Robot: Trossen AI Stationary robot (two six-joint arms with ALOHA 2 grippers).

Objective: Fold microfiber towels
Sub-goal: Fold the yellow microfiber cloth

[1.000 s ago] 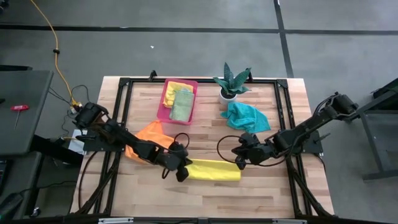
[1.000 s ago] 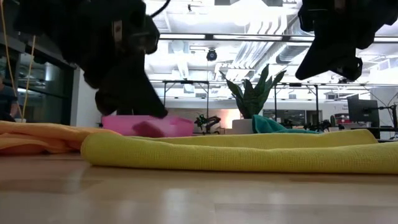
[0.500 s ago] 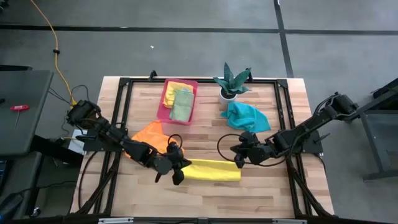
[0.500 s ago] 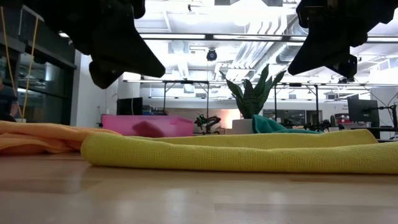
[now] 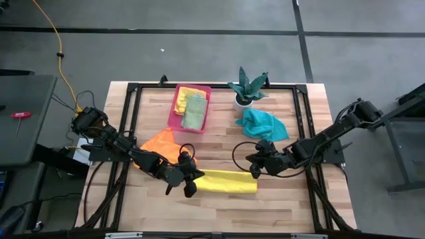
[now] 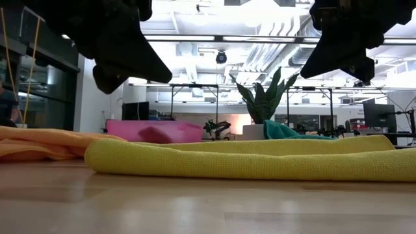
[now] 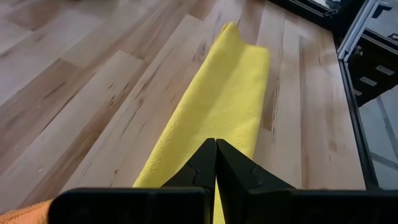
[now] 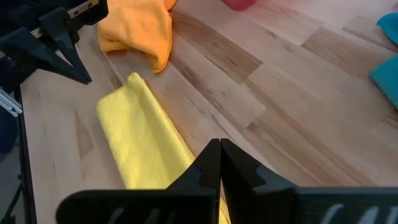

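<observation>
Now, here is how we read it.
Just changed: our left claw [image 5: 190, 190] has come up off the left end of the folded yellow towel [image 5: 228, 181] over the last second; a moment ago it was down at the cloth, now it hangs clear above it.
Meaning for the task: we judge this fold is finished and released; the strip lies flat along the near middle of the tabletop [image 5: 279, 209].
Left claw: fingers pressed together, holding nothing, poised over the strip's left end.
Right claw [image 5: 254, 174]: fingers also pressed together, empty, just above the strip's right end.
Other towels: the orange towel [image 5: 161, 144] sits crumpled behind the left arm, the teal towel [image 5: 263, 124] is bunched beside the potted plant [image 5: 246, 88], and two folded ones rest in the pink tray [image 5: 175, 111].
Next, we think: another fold, or on to the orange one.
</observation>
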